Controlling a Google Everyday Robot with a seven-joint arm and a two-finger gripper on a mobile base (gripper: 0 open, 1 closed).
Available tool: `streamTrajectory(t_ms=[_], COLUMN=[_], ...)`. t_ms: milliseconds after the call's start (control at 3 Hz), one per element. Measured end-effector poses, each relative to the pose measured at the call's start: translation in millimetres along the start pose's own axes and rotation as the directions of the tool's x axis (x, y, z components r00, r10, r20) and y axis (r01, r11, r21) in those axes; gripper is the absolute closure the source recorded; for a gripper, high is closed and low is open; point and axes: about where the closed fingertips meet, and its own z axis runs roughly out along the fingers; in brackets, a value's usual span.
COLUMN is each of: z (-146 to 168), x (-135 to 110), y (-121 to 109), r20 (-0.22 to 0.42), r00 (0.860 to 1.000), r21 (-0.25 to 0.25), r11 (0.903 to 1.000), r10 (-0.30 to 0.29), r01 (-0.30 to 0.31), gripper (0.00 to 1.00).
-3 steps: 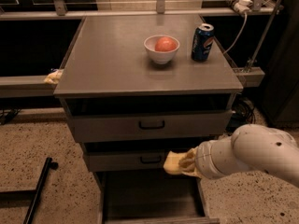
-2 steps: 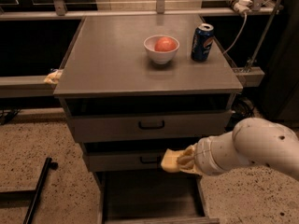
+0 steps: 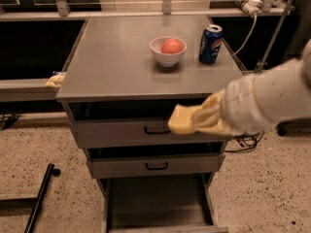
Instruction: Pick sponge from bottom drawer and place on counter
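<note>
My gripper (image 3: 201, 119) is shut on the yellow sponge (image 3: 181, 120) and holds it in the air in front of the top drawer front, just below the counter's front edge. The white arm reaches in from the right. The bottom drawer (image 3: 158, 200) stands pulled out at the foot of the cabinet, and its grey floor is bare. The counter (image 3: 112, 57) is the flat grey top of the cabinet.
A white bowl (image 3: 167, 50) with a red-orange fruit and a blue soda can (image 3: 210, 43) stand at the counter's back right. A yellowish cloth wad (image 3: 55, 80) lies on the left rail. A black bar (image 3: 39, 198) lies on the floor at left.
My gripper has lifted the sponge from in front of the middle drawer up to the top drawer front, close under the counter edge. The arm is now higher.
</note>
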Motion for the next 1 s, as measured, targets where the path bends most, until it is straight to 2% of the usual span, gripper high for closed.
streamTrajectory(t_ms=[333,667,1000], z=[-34.3,-34.3,-28.5], x=[-22.0,-22.0,-28.0], y=[-12.4,-12.5,-36.7], r20=[-0.005,-0.005,0.011], r00=[0.999,0.999,0.999], r21=[0.012,0.012,0.065], r11=[0.9991,0.9991,0.9970], r10=[-0.041,-0.041,-0.042], r01=[0.041,0.041,0.041], gripper=[1.00,1.00,1.00])
